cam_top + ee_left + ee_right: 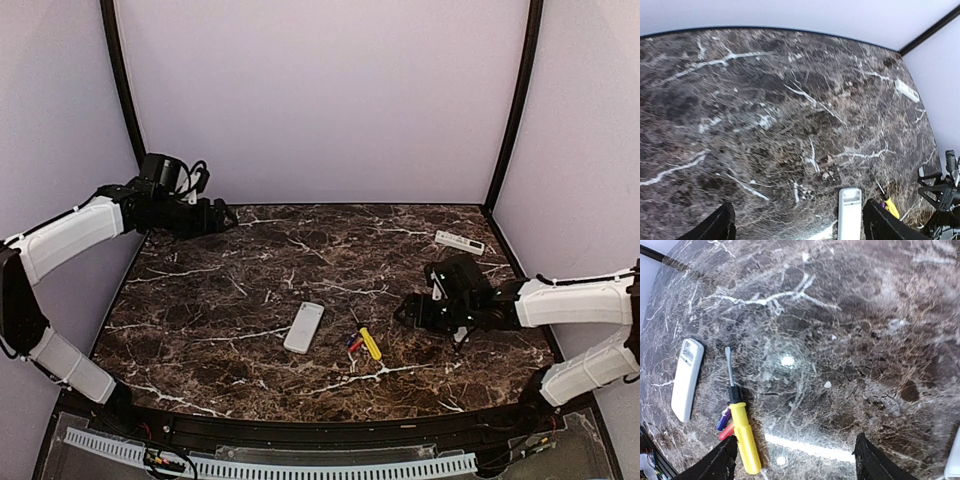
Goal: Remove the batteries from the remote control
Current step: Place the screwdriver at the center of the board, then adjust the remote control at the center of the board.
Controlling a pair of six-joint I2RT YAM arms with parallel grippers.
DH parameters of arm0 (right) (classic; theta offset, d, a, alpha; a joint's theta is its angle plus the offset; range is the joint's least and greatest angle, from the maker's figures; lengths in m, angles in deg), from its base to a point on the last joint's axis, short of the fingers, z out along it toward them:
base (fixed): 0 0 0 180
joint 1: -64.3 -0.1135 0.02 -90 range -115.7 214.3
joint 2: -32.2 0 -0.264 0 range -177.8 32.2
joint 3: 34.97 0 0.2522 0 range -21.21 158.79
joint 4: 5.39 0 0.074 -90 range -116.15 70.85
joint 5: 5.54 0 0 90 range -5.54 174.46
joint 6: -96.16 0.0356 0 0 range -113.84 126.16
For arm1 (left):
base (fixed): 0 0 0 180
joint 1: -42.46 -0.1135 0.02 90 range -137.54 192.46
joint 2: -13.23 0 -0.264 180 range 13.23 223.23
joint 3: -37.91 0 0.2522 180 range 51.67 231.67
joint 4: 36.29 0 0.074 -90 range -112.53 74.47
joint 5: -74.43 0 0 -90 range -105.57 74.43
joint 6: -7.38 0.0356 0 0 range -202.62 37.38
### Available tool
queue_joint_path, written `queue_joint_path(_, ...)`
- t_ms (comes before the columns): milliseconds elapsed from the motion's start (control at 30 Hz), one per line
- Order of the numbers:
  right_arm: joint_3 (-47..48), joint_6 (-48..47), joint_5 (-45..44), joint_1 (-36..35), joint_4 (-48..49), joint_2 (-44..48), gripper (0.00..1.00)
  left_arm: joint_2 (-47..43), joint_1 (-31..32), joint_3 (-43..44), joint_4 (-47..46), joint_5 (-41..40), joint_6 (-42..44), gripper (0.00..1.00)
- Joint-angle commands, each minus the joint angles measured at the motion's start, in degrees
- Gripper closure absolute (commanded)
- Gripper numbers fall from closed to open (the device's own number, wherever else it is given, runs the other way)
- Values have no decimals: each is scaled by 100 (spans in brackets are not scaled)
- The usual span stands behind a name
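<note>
Batteries [723, 421], one blue and one red, lie on the worktop [220, 300] against the near end of the yellow screwdriver [745, 437], touching its handle on the side facing the remote [686, 379]. The remote lies flat, a little apart from them; whether its compartment holds any more cells cannot be told. The right hand [403, 312] hovers just beside the screwdriver, jaws wide and holding nothing, its fingers [720, 462] framing bare stone in the right wrist view. The left hand [228, 215] is raised at the far left edge, well apart from everything, also wide and empty. A second white piece [459, 242] rests near the far right corner.

Judged risks: the cells are slender and round, so a grazing finger would likely roll them across the hard stone. Because they touch the handle, a closing pinch could catch the screwdriver instead, or push all three pieces together. A descent too shallow would probably slip over the cells; one too deep would jam the fingertips on the worktop.
</note>
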Motion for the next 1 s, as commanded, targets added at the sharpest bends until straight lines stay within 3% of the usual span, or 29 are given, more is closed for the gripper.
queue_joint_path(0, 760, -597, -585, 210, -1255, 553, 16, -576, -707, 117, 570, 303, 500, 13)
queue_joint_path(167, 1745, -1610, -609, 1192, -2198, 343, 11, -1212, -1115, -167, 506, 213, 1084, 13)
queue_joint_path(400, 3063, -2363, 93, 2934, -2215, -967, 8, -1792, -1168, -500, 393, -135, 1315, 2)
queue_joint_path(967, 5784, -3306, 1004, 5007, -2343, -3868, 10, -2158, -1565, -754, 174, 137, 1171, 1)
